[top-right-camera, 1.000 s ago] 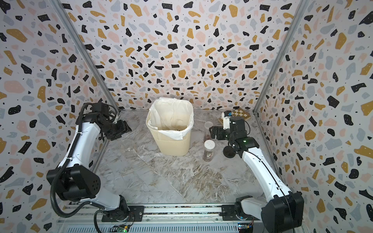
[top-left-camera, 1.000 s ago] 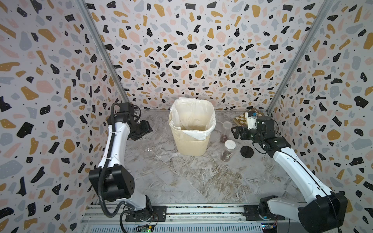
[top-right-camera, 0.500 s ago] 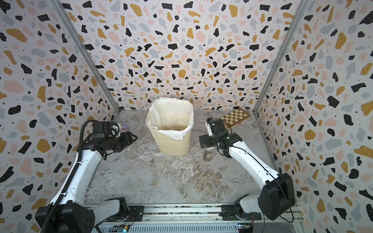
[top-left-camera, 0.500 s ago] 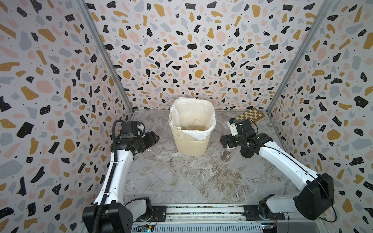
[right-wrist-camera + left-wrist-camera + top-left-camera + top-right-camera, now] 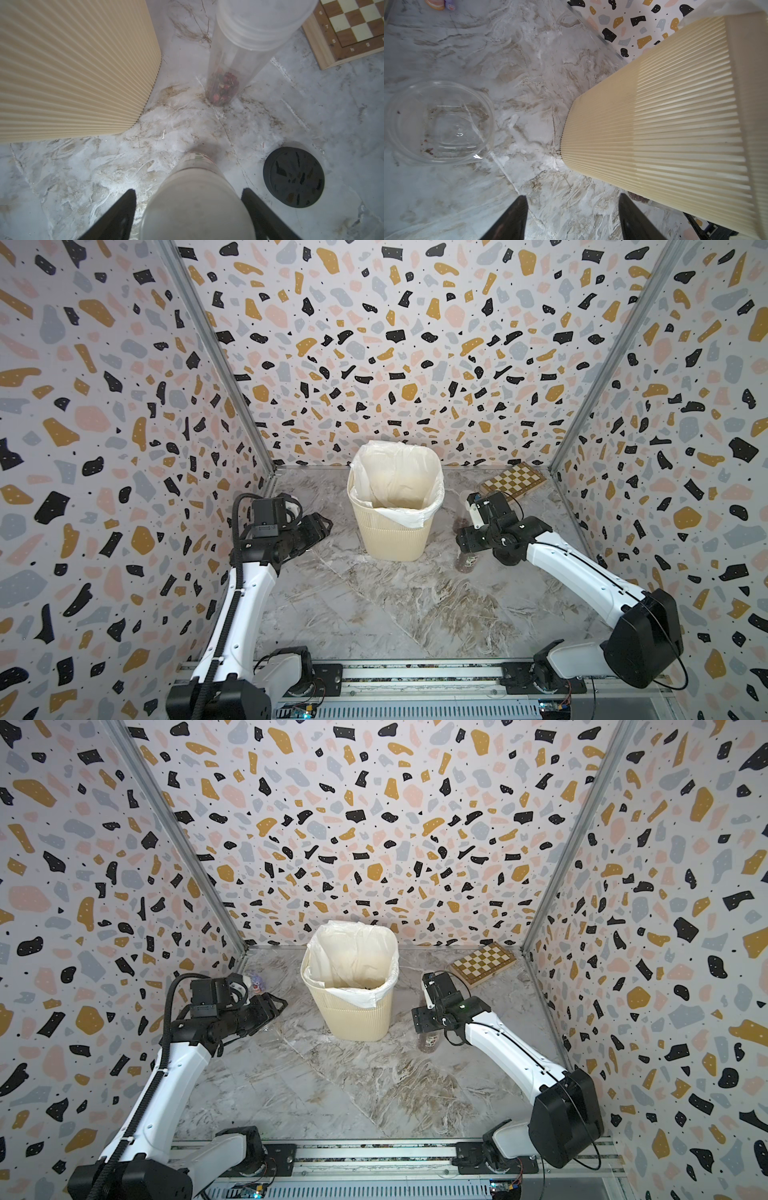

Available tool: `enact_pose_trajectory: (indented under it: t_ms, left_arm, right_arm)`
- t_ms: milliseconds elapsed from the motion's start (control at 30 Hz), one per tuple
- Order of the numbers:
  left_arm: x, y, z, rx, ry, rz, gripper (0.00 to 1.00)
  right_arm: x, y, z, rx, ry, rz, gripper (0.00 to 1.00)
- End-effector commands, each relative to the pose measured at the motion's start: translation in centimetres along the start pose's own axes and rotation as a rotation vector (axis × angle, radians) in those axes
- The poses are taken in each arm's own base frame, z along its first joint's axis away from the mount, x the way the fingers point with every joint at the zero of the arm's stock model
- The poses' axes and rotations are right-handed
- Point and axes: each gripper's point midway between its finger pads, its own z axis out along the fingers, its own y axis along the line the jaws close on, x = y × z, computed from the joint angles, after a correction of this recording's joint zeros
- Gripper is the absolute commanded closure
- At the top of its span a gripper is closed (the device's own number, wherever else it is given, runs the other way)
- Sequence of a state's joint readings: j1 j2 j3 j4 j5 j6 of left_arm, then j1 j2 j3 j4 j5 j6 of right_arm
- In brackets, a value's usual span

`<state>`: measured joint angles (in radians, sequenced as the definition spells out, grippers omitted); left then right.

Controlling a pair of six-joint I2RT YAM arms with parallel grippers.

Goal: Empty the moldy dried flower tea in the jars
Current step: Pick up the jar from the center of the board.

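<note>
The white-lidded jar stands right of the bin, and my right gripper straddles its lid, jaws open, with a slim gap on one side. In a top view that jar shows below the right gripper. Beyond it stands the tall clear tube with reddish-brown dried flower tea at its bottom. A squat clear jar without a lid sits on the floor, holding only a few dark crumbs. My left gripper hovers open and empty over bare floor between that jar and the bin.
The cream ribbed bin with its white bag stands mid-floor towards the back. A black lid lies flat to the right of the white-lidded jar. A chessboard lies at the back right, and a small purple toy at the back left.
My right arm swung down and towards the bin onto the white-lidded jar, and its jaws narrowed around the lid. My left arm dropped low, its gripper moving towards the bin.
</note>
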<state>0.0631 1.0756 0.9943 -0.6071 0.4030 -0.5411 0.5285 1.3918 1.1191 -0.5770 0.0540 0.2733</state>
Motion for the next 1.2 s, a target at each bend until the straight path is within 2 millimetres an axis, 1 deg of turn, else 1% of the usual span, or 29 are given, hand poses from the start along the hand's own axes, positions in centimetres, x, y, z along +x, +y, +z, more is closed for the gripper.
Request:
enact_pose_trajectory:
  t_ms: [0, 300, 467, 567, 767, 933, 1067, 1167]
  left_arm:
    - [-0.2, -1.3, -0.2, 0.037, -0.026, 0.014, 0.32]
    - [1.6, -2.0, -0.3, 0.068, -0.010, 0.022, 0.32]
    - [3.7, -2.8, -0.5, 0.101, 0.046, 0.056, 0.31]
    - [4.6, -3.6, -0.9, 0.133, 0.060, 0.095, 0.30]
    - [7.2, -5.8, -1.4, 0.283, 0.120, 0.189, 0.30]
    - [9.1, -8.8, -2.5, 0.439, 0.145, 0.321, 0.28]
    - [11.3, -11.0, -3.3, 0.587, 0.190, 0.429, 0.27]
    - [12.4, -12.3, -4.2, 0.674, 0.188, 0.513, 0.27]
  right_arm:
    - [0.7, -0.2, 0.1, 0.017, 0.024, 0.009, 0.22]
    - [0.7, -0.3, 0.0, 0.015, 0.017, 0.010, 0.32]
    - [0.5, 0.1, -0.5, -0.016, -0.001, 0.022, 0.36]
    - [0.1, 0.5, -1.2, -0.066, -0.013, 0.036, 0.37]
    - [-0.9, 0.9, -4.1, -0.255, -0.063, 0.092, 0.37]
    - [-0.8, 1.8, -6.1, -0.421, -0.078, 0.102, 0.37]
    - [-0.3, 3.6, -7.0, -0.539, -0.065, 0.074, 0.37]
    - [0.4, 4.8, -7.5, -0.627, -0.051, 0.060, 0.38]
